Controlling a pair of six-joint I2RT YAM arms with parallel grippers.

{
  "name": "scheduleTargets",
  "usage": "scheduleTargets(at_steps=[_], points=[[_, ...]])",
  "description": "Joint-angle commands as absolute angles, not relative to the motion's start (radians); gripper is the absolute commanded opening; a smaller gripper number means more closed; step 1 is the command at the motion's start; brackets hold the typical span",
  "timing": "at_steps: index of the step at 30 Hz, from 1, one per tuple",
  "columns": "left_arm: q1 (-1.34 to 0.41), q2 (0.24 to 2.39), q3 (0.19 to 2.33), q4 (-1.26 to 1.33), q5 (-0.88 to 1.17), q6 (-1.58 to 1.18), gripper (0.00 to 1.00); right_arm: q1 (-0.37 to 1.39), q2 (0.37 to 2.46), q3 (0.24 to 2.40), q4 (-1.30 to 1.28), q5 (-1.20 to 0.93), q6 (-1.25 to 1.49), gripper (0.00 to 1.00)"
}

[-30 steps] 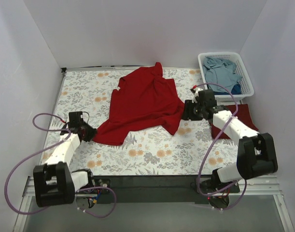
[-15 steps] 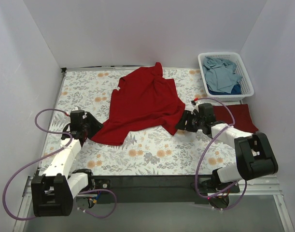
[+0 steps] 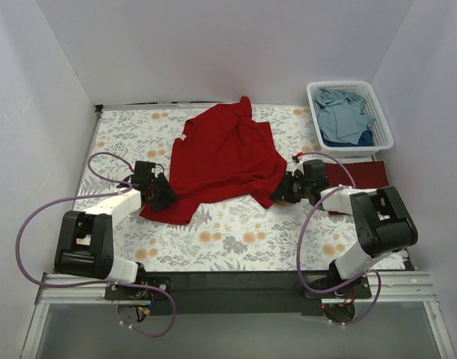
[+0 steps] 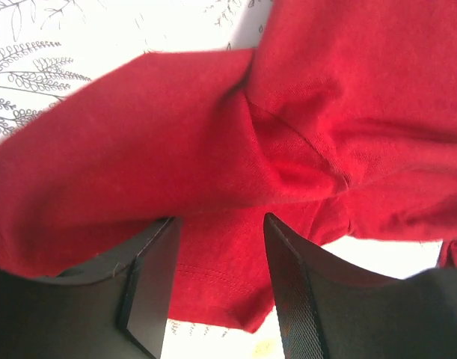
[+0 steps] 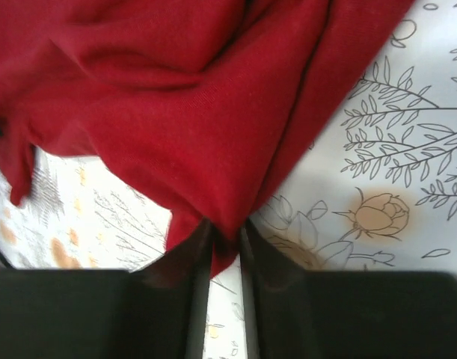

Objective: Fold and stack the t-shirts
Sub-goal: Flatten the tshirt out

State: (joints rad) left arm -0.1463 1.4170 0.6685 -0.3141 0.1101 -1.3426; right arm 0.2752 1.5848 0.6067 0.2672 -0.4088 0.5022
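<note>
The bright red t-shirt (image 3: 224,157) lies spread and rumpled mid-table. My left gripper (image 3: 164,196) is at its lower-left corner, open, with the shirt's hem (image 4: 213,277) between the jaws (image 4: 221,299). My right gripper (image 3: 280,191) is at the lower-right corner, its jaws (image 5: 224,247) pinched on a point of the red cloth (image 5: 213,149). A folded maroon t-shirt (image 3: 370,173) lies flat at the right, behind the right arm. Dusty blue t-shirts (image 3: 342,112) sit in the basket.
The white lattice basket (image 3: 340,84) stands at the back right corner. A floral cloth (image 3: 243,239) covers the table. Purple cables loop beside both arms. White walls close in the left, back and right sides.
The left arm swung right and forward until its open jaws straddle the shirt's lower-left hem. The right gripper dropped down and left to the shirt's lower-right corner and closed on it.
</note>
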Motion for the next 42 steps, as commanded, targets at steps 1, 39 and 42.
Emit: scheduleTargets(at_steps=[1,39,42], points=[[-0.146,1.454,0.69,-0.336,0.065,-1.339,0.47,0.275,1.598,0.641,0.235,-0.405,0.457,0.16],[-0.144,1.447,0.69,-0.399,-0.026,-1.328,0.43,0.284,1.469,0.986,-0.242,-0.057,0.201,0.52],[-0.146,1.445,0.689,-0.399,-0.026,-1.328,0.43,0.282,1.561,1.043,-0.222,-0.014,0.187,0.53]])
